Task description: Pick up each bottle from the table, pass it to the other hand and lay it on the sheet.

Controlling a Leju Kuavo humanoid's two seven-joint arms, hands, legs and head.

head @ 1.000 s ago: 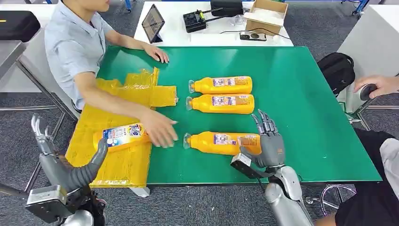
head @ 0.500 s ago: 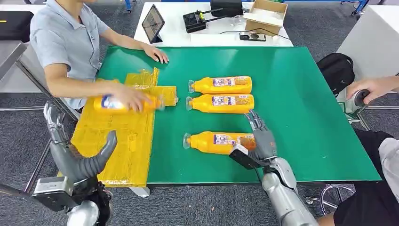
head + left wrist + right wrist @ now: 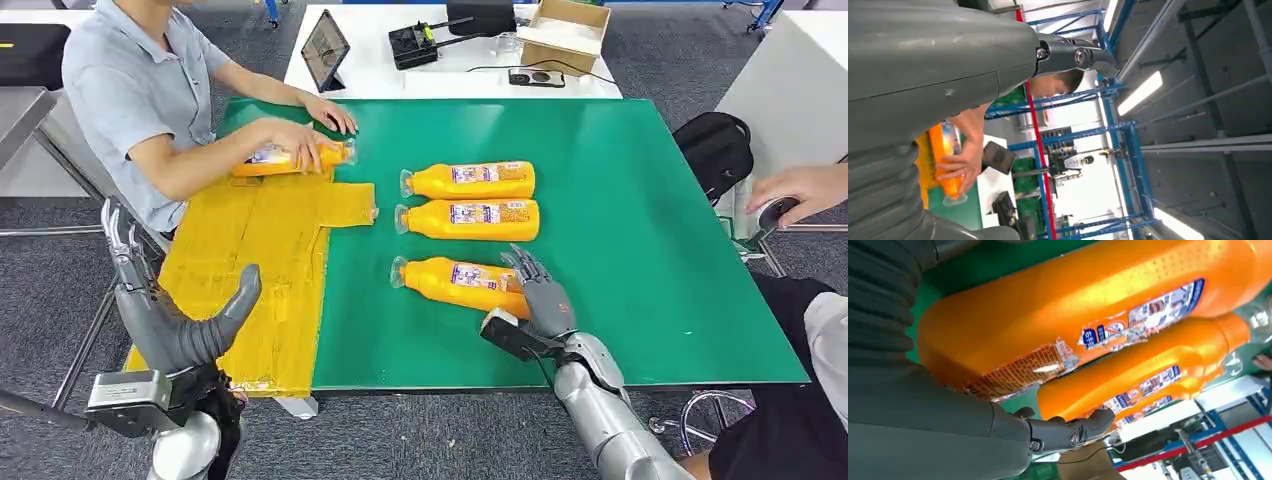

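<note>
Bottles lay on their sides on the green desk (image 3: 640,200): the nearest bottle (image 3: 455,284) sat right of the yellow sheet (image 3: 262,260), with two more bottles (image 3: 470,181) (image 3: 470,220) just beyond it, caps toward the sheet. The right hand (image 3: 540,295) rested against the nearest bottle's base end, fingers spread over it without closing around it. The left hand (image 3: 165,310) hovered off the sheet's near left corner, fingers apart and holding nothing. At the sheet's far edge, a person's hand (image 3: 300,145) held a fourth bottle (image 3: 290,158).
</note>
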